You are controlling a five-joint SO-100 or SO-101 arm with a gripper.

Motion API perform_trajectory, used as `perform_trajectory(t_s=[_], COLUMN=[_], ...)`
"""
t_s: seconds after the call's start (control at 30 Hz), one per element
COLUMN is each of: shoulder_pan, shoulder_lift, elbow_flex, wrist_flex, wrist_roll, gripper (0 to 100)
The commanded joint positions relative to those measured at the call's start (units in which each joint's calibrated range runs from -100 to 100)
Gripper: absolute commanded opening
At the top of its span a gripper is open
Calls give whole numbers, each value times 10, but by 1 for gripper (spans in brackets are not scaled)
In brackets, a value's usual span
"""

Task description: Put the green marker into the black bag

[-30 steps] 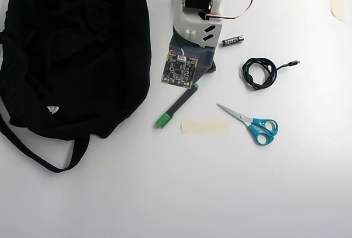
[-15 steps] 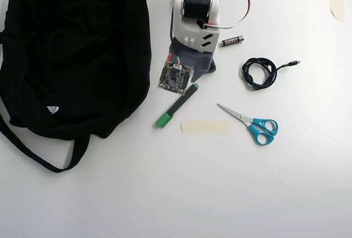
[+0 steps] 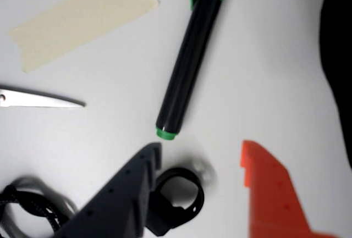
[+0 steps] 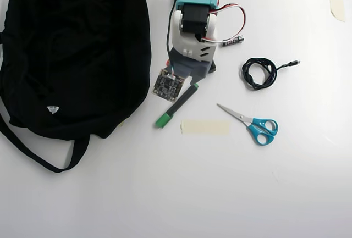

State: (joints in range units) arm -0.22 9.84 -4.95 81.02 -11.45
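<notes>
The green marker (image 3: 187, 67) lies flat on the white table, its green cap at the top of the wrist view and its small green tip toward my gripper. In the overhead view the marker (image 4: 177, 106) lies diagonally just right of the black bag (image 4: 71, 51). My gripper (image 3: 201, 155) is open and empty, with a dark grey finger (image 3: 129, 191) at the left and an orange finger (image 3: 269, 194) at the right. It sits just short of the marker's tip. In the overhead view the gripper (image 4: 193, 79) is over the marker's upper end. The bag's edge (image 3: 338, 56) shows at the right of the wrist view.
A strip of beige tape (image 4: 205, 127) and blue-handled scissors (image 4: 254, 123) lie right of the marker. A coiled black cable (image 4: 258, 73) lies further right. In the wrist view a small black ring (image 3: 179, 194) sits by the dark finger, the scissor blade (image 3: 41, 99) at left.
</notes>
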Motion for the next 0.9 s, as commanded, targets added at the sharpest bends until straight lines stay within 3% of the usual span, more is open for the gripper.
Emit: perform_trajectory(t_s=[0.0, 0.87], shoulder_pan=[2, 22], shoulder_lift=[14, 176], elbow_flex=[-20, -151], wrist_flex=[-4, -4], wrist_roll=[-14, -36], gripper=[19, 19])
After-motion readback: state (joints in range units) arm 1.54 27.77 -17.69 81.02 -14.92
